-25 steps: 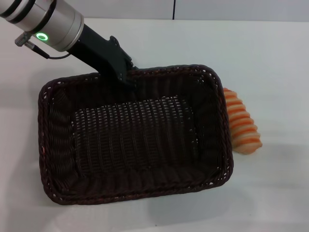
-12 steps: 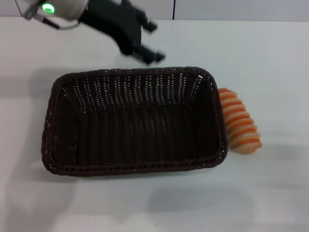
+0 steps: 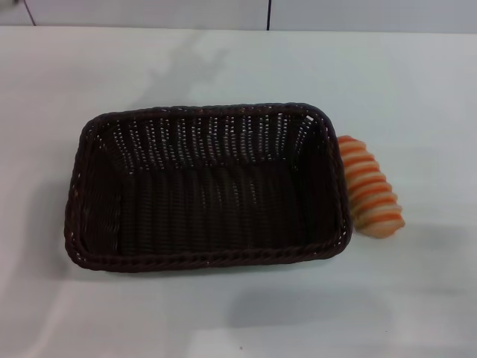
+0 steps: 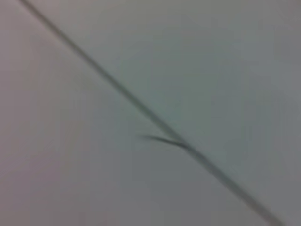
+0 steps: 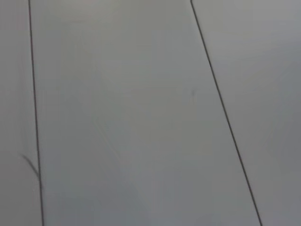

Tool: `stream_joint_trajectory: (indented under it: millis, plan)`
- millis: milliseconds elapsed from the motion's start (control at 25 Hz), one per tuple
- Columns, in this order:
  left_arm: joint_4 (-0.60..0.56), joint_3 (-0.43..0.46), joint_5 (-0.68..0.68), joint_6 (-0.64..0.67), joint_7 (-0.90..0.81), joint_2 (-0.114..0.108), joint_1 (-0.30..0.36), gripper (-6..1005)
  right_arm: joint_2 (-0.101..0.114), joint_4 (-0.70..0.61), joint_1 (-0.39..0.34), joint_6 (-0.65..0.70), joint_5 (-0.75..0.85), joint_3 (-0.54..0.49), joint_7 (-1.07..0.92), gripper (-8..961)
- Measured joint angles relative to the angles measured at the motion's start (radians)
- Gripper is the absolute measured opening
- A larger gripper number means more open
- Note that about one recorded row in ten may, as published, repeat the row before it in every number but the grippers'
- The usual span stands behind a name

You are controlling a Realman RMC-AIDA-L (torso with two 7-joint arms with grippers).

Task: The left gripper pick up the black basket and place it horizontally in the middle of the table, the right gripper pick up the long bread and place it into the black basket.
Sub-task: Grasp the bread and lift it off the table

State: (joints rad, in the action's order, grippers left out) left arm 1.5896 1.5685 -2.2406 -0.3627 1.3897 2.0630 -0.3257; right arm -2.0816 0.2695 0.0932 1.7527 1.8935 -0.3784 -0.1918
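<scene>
The black basket (image 3: 205,186) lies flat and lengthwise across the middle of the white table (image 3: 417,82) in the head view, empty inside. The long bread (image 3: 370,186), with orange and cream ridges, lies on the table right against the basket's right end, outside it. Neither gripper shows in any view. The left wrist view and the right wrist view show only plain pale panels with dark seam lines.
A pale wall with a dark vertical seam (image 3: 269,13) runs along the table's far edge. A faint shadow falls on the table behind the basket.
The left gripper let go of the basket's far rim, rose away to the upper left and left the head view. The basket dropped flat on the table. The bread has not moved.
</scene>
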Motion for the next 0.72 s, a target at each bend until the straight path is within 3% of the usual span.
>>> stream_joint_trajectory:
  millis: [120, 160, 200, 360, 440, 720]
  plan:
    - [-0.022, -0.166, -0.007, 0.412, 0.041, 0.000, 0.094, 755, 0.000, -0.003, 0.002, -0.006, 0.000, 0.027, 0.000, 751]
    - [-0.086, -0.248, -0.009, 0.674, 0.016, -0.001, 0.121, 756, 0.000, -0.005, 0.009, -0.026, 0.001, 0.049, 0.004, 751]
    - [-0.086, -0.248, -0.009, 0.674, 0.016, -0.001, 0.121, 766, 0.000, -0.005, 0.009, -0.026, 0.001, 0.049, 0.004, 751]
    - [-0.291, -0.336, -0.049, 1.094, -0.154, 0.000, 0.127, 788, 0.000, -0.014, 0.043, -0.105, 0.001, 0.121, 0.010, 751]
    - [-0.480, -0.355, -0.137, 1.291, -0.390, 0.002, 0.121, 789, 0.000, -0.015, 0.051, -0.125, 0.001, 0.132, 0.011, 751]
    - [-0.850, -0.305, -0.202, 1.422, -0.970, 0.000, 0.074, 790, -0.003, 0.005, 0.100, -0.265, 0.001, 0.183, 0.012, 751]
